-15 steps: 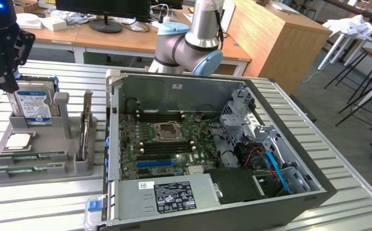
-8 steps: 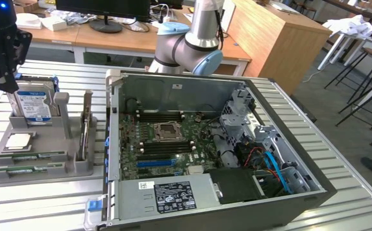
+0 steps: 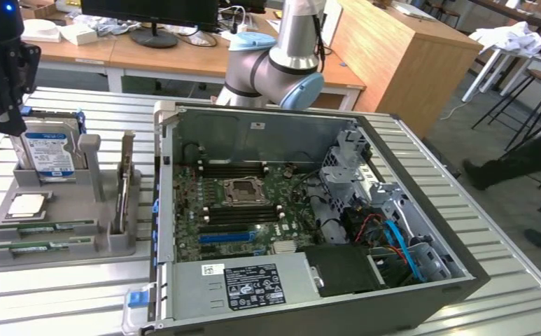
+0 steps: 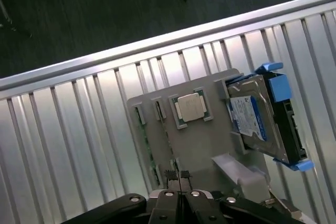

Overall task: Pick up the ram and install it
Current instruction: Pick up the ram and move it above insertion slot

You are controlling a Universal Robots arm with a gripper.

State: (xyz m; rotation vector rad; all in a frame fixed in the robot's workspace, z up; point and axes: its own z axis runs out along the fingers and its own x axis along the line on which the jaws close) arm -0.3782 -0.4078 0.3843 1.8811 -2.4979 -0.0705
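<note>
Wrist view shows the gripper with jaws closed together, holding nothing, above the gray holder. The ram stands on edge in a holder slot, beside the open computer case.

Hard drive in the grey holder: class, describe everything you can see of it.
The hard drive is a flat silvery metal box with a blue-and-white label. A blue plastic bracket clasps its edges. It stands on edge in a slot at one end of the grey holder, to the exterior view's left of the open computer case. Only holder and bracket touch it.
</note>
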